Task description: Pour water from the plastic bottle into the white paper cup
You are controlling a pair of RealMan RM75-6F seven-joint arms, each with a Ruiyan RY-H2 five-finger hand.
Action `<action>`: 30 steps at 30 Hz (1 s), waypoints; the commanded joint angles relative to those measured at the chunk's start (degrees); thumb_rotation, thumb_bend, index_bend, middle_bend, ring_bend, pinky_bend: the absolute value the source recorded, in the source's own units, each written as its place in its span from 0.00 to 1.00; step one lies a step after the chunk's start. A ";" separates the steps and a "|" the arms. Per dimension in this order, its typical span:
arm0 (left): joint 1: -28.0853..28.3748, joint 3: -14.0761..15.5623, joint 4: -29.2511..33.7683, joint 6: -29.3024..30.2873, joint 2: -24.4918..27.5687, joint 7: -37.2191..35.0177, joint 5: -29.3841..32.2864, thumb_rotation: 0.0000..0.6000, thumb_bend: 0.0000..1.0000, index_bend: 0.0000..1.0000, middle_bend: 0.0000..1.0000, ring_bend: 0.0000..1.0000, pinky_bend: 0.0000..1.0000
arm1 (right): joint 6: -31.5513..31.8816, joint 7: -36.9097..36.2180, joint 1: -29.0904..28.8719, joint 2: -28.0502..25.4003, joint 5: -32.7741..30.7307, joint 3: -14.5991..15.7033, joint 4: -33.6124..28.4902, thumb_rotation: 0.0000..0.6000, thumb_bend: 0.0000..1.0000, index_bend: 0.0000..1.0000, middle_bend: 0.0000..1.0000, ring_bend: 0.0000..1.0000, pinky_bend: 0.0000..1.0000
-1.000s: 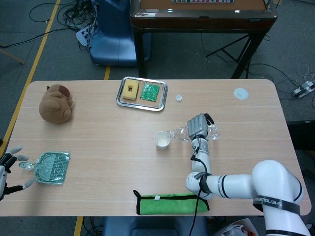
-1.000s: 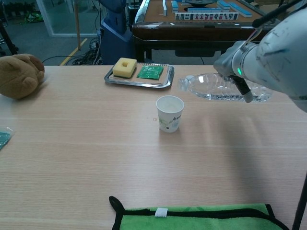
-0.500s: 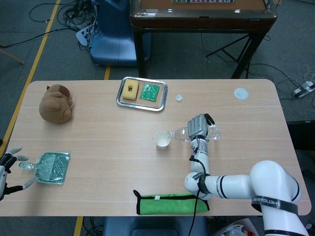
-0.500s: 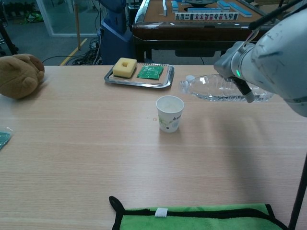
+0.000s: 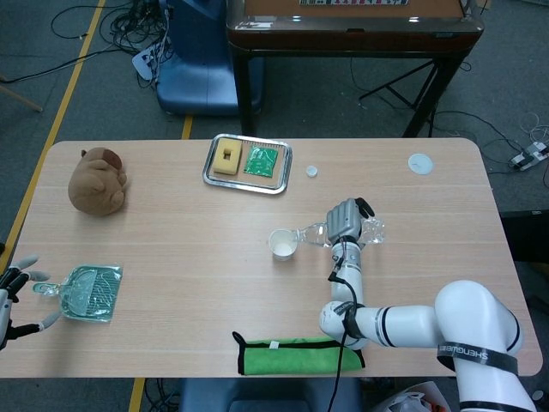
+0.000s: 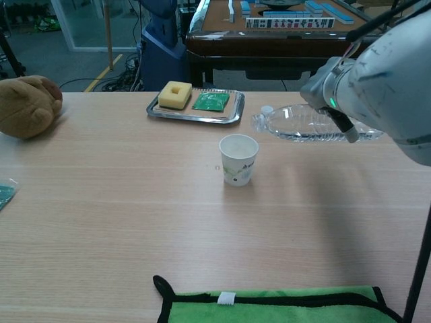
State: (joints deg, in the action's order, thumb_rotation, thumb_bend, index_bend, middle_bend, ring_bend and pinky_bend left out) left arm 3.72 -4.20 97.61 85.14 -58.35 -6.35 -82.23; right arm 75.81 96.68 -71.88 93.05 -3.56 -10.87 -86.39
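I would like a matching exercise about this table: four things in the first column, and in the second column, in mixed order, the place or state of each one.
Column 1:
1. plastic bottle
2. white paper cup
3. yellow sponge
4. green cloth

Column 2:
A. lies in the metal tray beside a green packet
B. lies along the near table edge
C. held tilted above the table by the right hand, its neck pointing to the cup
D. stands upright on the table, in the middle

Pairs: 1-C, 2-D, 3-A, 4-B
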 commanded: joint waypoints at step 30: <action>0.03 -0.06 -0.03 -0.14 0.01 0.06 0.20 1.00 0.07 0.38 0.19 0.27 0.49 | 1.01 2.75 0.60 0.79 -0.05 -0.92 0.59 1.00 0.25 0.62 0.63 0.51 0.51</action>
State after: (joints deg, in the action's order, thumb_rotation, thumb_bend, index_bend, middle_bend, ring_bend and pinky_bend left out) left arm 3.75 -4.26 97.58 85.00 -58.34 -6.28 -82.04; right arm 76.81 99.42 -71.29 93.83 -3.62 -11.78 -85.80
